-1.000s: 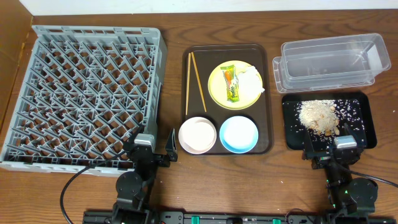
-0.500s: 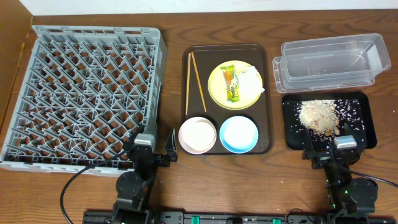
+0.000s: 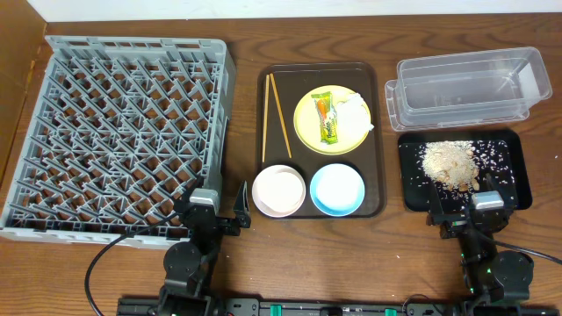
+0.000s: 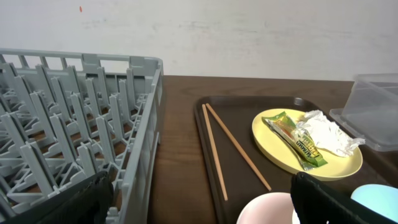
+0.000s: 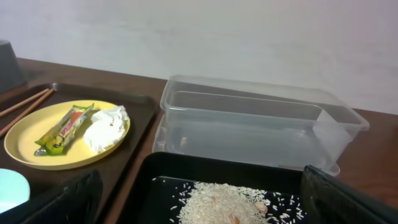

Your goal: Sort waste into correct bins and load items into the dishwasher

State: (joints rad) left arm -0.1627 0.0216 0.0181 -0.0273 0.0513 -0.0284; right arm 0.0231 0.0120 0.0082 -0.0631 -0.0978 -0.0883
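Note:
On the yellow plate lie a green wrapper and a crumpled tissue. Two chopsticks, a pinkish bowl and a light blue bowl share the same brown tray. The grey dish rack fills the left side. On the right stand the clear tub and the black tray. My left gripper is open at the front edge, between the rack and the pinkish bowl. My right gripper is open just before the black tray. Neither holds anything.
The brown serving tray sits in the middle of the wooden table. A beige heap of rice and crumbs lies in the black tray. Strips of bare wood separate the rack, the serving tray and the bins. A pale wall stands behind the table.

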